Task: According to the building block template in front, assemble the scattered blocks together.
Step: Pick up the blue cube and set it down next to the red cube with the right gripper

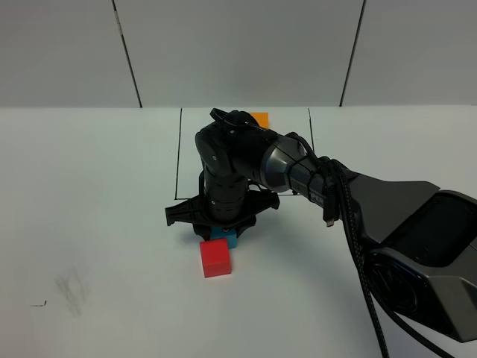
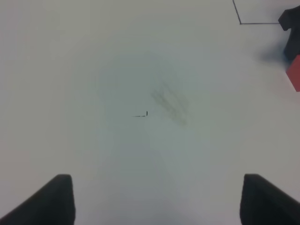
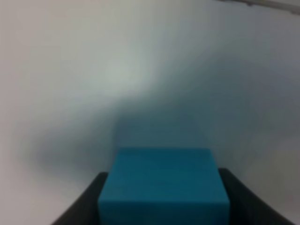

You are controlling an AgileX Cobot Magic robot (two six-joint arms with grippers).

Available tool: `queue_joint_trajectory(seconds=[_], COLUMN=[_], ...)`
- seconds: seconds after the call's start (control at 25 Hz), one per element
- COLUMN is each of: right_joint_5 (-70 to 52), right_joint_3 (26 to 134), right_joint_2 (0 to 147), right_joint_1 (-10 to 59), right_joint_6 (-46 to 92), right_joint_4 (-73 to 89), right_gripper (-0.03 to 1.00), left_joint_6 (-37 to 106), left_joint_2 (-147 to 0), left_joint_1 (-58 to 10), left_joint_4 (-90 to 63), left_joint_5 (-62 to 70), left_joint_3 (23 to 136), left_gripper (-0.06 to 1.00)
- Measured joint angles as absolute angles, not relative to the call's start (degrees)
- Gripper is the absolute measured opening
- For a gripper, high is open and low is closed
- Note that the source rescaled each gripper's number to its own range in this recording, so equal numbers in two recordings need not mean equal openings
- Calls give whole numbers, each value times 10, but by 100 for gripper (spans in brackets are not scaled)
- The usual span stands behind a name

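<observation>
My right gripper (image 1: 222,231) reaches across the middle and is shut on the blue cube (image 1: 224,238). It holds the cube low at the table, right behind the red cube (image 1: 215,258). In the right wrist view the blue cube (image 3: 164,187) fills the gap between the dark fingers (image 3: 86,206). Of the template only an orange patch (image 1: 258,118) shows inside the black-line frame (image 1: 178,153); the arm hides the rest. The loose orange cube is not in view. My left gripper (image 2: 157,206) is open and empty over bare table, and the red cube's edge (image 2: 294,77) shows far off.
The right arm's dark body (image 1: 358,201) stretches from the lower right across the frame area. A grey smudge (image 1: 71,287) and a small black mark (image 1: 39,303) lie on the white table at the left. A panelled wall stands behind.
</observation>
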State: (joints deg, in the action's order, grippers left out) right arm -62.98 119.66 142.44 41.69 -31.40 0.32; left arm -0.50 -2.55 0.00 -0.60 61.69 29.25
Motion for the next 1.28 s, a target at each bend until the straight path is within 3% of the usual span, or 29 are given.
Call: queue_joint_trajectory(seconds=[1.28], right_joint_5=[-628], right_joint_3=[1197], right_joint_2=[1424], right_joint_1=[429], right_joint_6=[-267], right_joint_4=[56], right_gripper=[0], left_joint_6=[-5], left_joint_2=[-25], left_joint_1=[0], left_joint_4=[-6], left_joint_5=[617], left_joint_3=[292], left_gripper=[58])
